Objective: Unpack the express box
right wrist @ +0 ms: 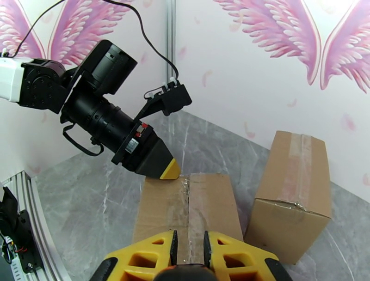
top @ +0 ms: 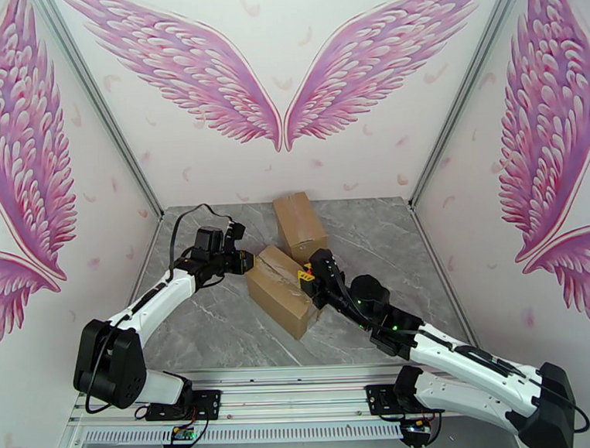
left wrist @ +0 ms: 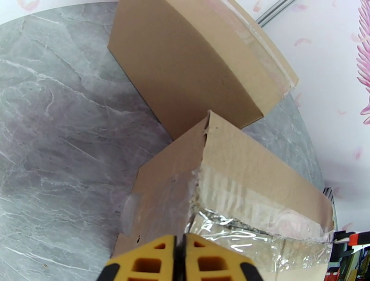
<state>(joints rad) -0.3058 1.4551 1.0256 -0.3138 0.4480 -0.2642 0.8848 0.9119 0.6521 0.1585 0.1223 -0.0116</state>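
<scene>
Two cartons sat on the marble table (top: 221,332): the express box (top: 282,289) (taped along its top) nearer the arms, a second box (top: 299,222) just behind it. The left gripper (left wrist: 180,236) met the express box's left end with jaws closed together; whether they pinched anything was unclear. The right gripper (right wrist: 189,233) sat at the opposite end, jaws a slit apart, gripping nothing visible.
</scene>
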